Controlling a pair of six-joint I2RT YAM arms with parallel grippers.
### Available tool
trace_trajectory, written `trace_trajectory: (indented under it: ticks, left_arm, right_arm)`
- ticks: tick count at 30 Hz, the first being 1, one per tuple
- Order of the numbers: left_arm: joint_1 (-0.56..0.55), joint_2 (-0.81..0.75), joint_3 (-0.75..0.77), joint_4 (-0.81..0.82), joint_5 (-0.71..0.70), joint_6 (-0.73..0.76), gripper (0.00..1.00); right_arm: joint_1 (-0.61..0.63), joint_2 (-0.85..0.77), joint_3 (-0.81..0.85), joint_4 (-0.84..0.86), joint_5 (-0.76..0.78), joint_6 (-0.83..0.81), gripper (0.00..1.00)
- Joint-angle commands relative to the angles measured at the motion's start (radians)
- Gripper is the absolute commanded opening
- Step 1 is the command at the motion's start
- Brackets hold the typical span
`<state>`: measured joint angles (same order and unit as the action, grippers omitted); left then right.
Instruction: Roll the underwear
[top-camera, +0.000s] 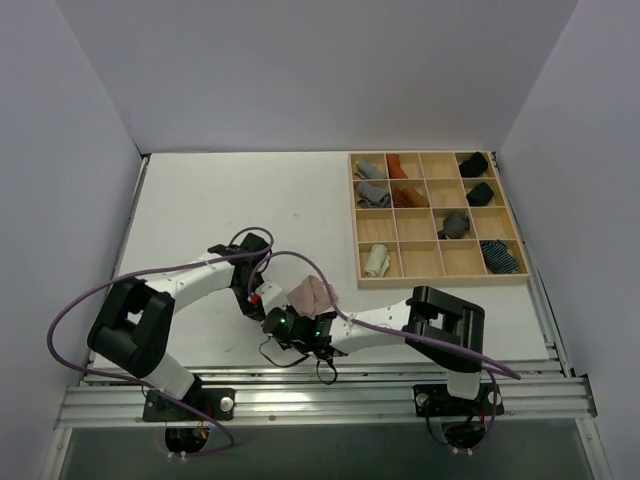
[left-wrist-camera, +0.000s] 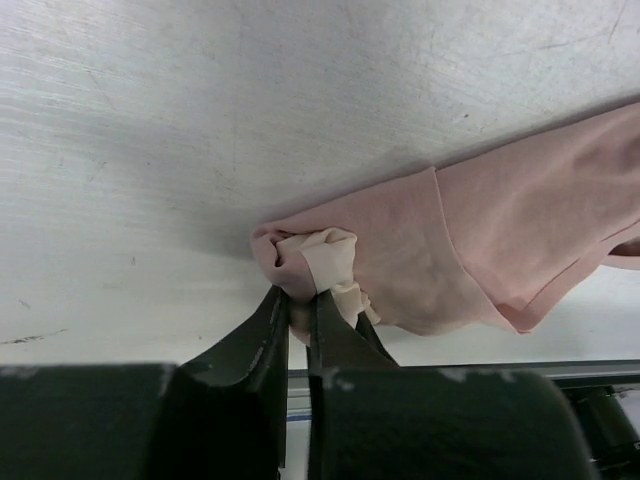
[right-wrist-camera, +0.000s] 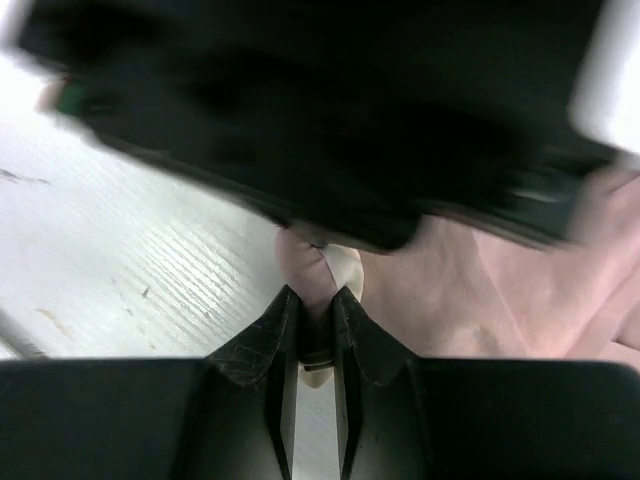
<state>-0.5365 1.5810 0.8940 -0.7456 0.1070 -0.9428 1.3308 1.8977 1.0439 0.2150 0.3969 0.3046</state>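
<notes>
From above, the pink underwear (top-camera: 314, 294) lies bunched on the white tabletop (top-camera: 200, 200), low in the frame and a little left of centre. Both arms reach in to it. The left gripper (top-camera: 283, 300) comes from the left and the right gripper (top-camera: 300, 311) from the lower right, and they meet at the cloth's lower left edge. How the fingers stand cannot be told at this size. A wooden tray (top-camera: 436, 282) sits at the right of the frame. It is divided into compartments, several of which hold small rolls. The pale yellow-green roll (top-camera: 377, 260) rests in its lower left compartment.

In the left wrist view, the left gripper (left-wrist-camera: 300, 303) is pressed together on a folded tip of the pink underwear (left-wrist-camera: 470, 235), where a beige part (left-wrist-camera: 328, 258) shows. The rest of the cloth spreads to the right, flat on the tabletop (left-wrist-camera: 200, 110).

In the right wrist view, the right gripper (right-wrist-camera: 314, 305) is nearly closed and pinches a pink and beige fold of the pink underwear (right-wrist-camera: 470, 290), which fills the right side. A dark, blurred shape (right-wrist-camera: 330, 110) crosses the top of the frame. The tabletop (right-wrist-camera: 120, 250) shows at the left.
</notes>
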Motion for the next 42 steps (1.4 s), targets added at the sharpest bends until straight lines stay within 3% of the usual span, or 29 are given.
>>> trace_trajectory:
  ticks: [1, 2, 5, 12, 24, 35, 42]
  left_arm:
    - [0.044, -0.035, -0.027, -0.127, -0.027, -0.007, 0.16]
    - [0.056, -0.055, -0.021, -0.135, -0.027, -0.007, 0.26]
    - [0.118, -0.102, 0.005, -0.173, -0.041, 0.01, 0.36]
    - [0.161, -0.153, 0.02, -0.192, -0.064, 0.056, 0.44]
    - [0.156, -0.289, -0.087, 0.087, 0.025, 0.124, 0.47]
    - [0.141, -0.243, -0.174, 0.27, 0.036, 0.088, 0.48]
    - [0.113, -0.159, -0.155, 0.348, 0.034, 0.05, 0.49]
  right_arm:
    - [-0.117, -0.024, -0.163, 0.09, -0.197, 0.139, 0.01]
    - [-0.136, -0.032, -0.207, 0.112, -0.254, 0.161, 0.0]
    - [-0.148, -0.032, -0.257, 0.178, -0.34, 0.18, 0.0]
    - [-0.243, 0.032, -0.375, 0.417, -0.548, 0.31, 0.0]
    - [-0.332, 0.084, -0.492, 0.621, -0.664, 0.41, 0.0]
    - [-0.354, 0.152, -0.521, 0.764, -0.701, 0.476, 0.0]
    - [-0.355, 0.182, -0.532, 0.797, -0.702, 0.496, 0.0]
